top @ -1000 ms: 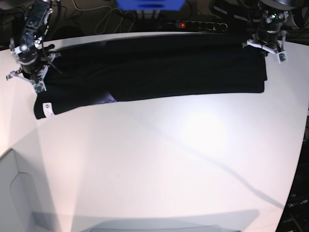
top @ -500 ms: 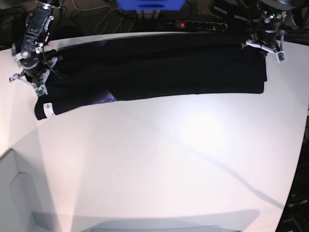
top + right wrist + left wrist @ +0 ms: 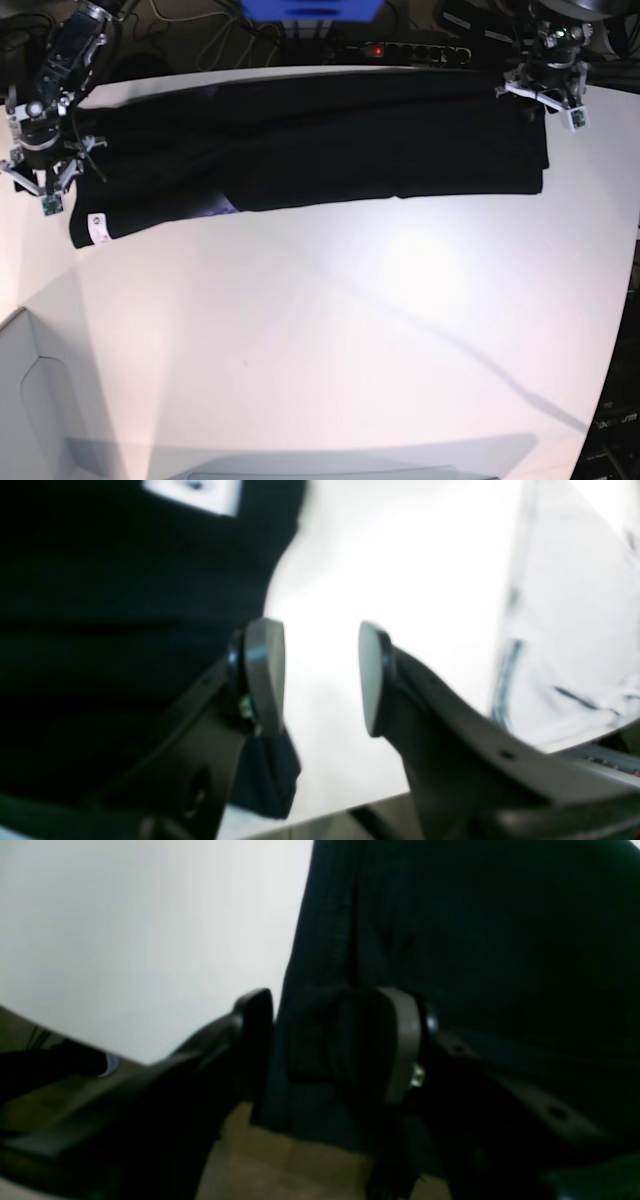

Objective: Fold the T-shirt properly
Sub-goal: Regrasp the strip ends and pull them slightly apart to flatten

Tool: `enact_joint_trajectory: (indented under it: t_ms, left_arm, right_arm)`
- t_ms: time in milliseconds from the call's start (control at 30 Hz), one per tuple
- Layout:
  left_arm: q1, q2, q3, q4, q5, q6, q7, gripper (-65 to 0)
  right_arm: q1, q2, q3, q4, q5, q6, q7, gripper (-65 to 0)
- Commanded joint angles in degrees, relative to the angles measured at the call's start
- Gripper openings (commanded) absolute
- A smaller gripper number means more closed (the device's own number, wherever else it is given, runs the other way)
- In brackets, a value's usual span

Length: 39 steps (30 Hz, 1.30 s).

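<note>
The T-shirt (image 3: 330, 145) lies folded into a long horizontal band across the upper part of the base view, spanning from the upper left to the upper right of the white desk (image 3: 350, 330). Its left end carries a small white label (image 3: 98, 227) near the lower left corner of the band, and a small patch of purple-blue print (image 3: 222, 206) shows at the lower edge of the fabric, left of centre. The right end of the band is squared off, with stacked layers visible at the edge.

The right gripper (image 3: 320, 675) sits at the left end of the band in the base view. In the right wrist view its jaws stand apart with bare desk showing between them; one jaw is over the black cloth, the other over the desk. No fabric is held.

The left gripper (image 3: 332, 1040) sits at the upper right corner of the band in the base view. In the left wrist view its jaws stand apart, with a hemmed edge of the T-shirt (image 3: 450, 940) lying between them; the frames do not show whether the pads press on it.

A power strip (image 3: 405, 50) with a red light lies beyond the desk at the top centre of the base view.
</note>
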Motion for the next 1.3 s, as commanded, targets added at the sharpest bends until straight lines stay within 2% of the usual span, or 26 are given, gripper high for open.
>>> enact_joint_trajectory:
  t_ms: [0,200,467,667,933,967,1033,1200,1233,1267]
  left_arm:
    - [0.28,-0.18,-0.56,2.09,-0.2,-0.03,-1.33,-33.5]
    - [0.98,0.96,-0.73,5.96,-0.2,-0.03,-1.33,-33.0]
    - [-2.01,0.96,-4.51,2.36,-0.2,0.05,-1.25,-32.8]
    - [-3.94,0.96,-4.95,-0.98,-0.2,-0.03,-1.25,-18.3]
    - [-4.64,0.52,-0.56,-5.29,-0.2,-0.03,-1.68,-17.1]
    - [-4.91,0.52,-0.03,-5.56,-0.2,-0.03,-1.68,-18.4]
    - [-5.17,0.52,0.23,-6.0,-0.2,-0.03,-1.68,-26.3]
    - [-7.1,0.44,-0.38,-8.28,-0.03,-0.03,-1.77,-61.2]
    - [-7.72,0.44,-1.26,-8.81,0.06,-0.03,-1.77,-65.0]
    - [-8.42,0.44,-2.76,-9.25,-0.03,-0.03,-1.68,-65.0]
  right_arm:
    - [0.42,-0.05,-0.19,1.91,0.81,0.19,1.21,-40.2]
    - [0.33,-3.48,-0.54,2.62,0.81,0.19,1.21,-39.8]
    - [0.25,-4.01,-4.67,-4.06,0.73,0.19,1.21,-40.1]
    - [0.6,-3.83,-5.29,-6.96,0.73,0.19,1.21,-40.2]
    - [0.77,-3.83,-5.38,-6.96,0.73,0.19,1.21,-40.2]
    - [0.69,-3.83,-5.38,-6.96,0.73,0.19,1.21,-40.2]
    - [0.69,-3.74,-5.38,-6.96,0.73,0.19,1.21,-40.2]
    - [0.77,-3.65,-5.38,-6.96,0.73,0.19,1.21,-40.2]
    - [0.86,-3.65,-5.38,-6.96,0.73,0.19,1.29,-40.2]
    - [0.86,-3.65,-5.38,-6.96,0.73,0.19,1.29,-40.2]
